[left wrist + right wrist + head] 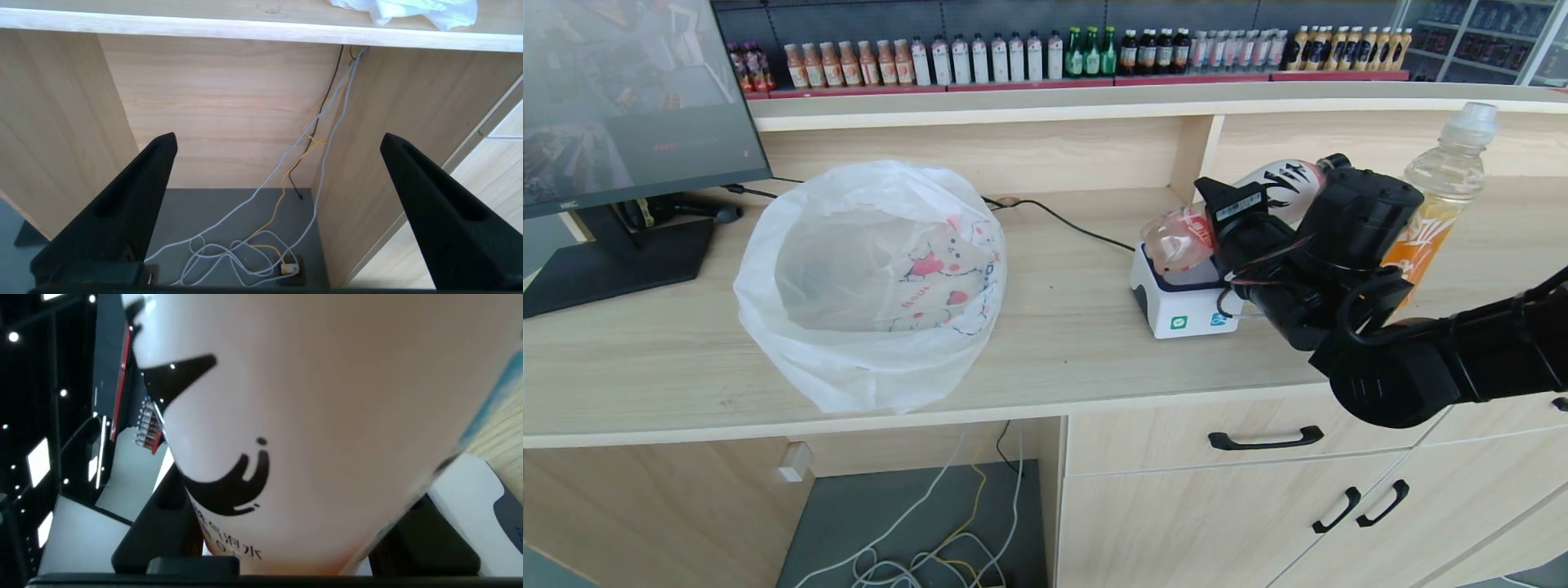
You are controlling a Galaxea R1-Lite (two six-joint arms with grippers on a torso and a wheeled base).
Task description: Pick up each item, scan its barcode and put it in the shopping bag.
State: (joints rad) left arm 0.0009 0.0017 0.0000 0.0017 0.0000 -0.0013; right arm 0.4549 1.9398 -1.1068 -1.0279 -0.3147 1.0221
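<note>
Head view: the right gripper (1229, 229) is clamping the bottle (1186, 235) sideways just above the scanner (1180, 314); to scan well, I judge it should be rolling the barcode toward the window; the bottle is showing pink liquid and a white, black-marked wrap; the shopping bag (866, 367) is sitting well beyond the fingertips. Left wrist view: the left gripper (278, 147) is hanging spread, holding nothing. Right wrist view: the white wrap (327, 416) is sitting close between the fingers.

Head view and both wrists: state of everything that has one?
White plastic shopping bag: mouth open, on the counter.
Pink-and-white plastic bottle: on its side over the white scanner box, gripped.
Clear orange-drink bottle: upright, capped.
Right gripper: shut on the bottle.
Left gripper: open.
Wooden drawer: shut.
</note>
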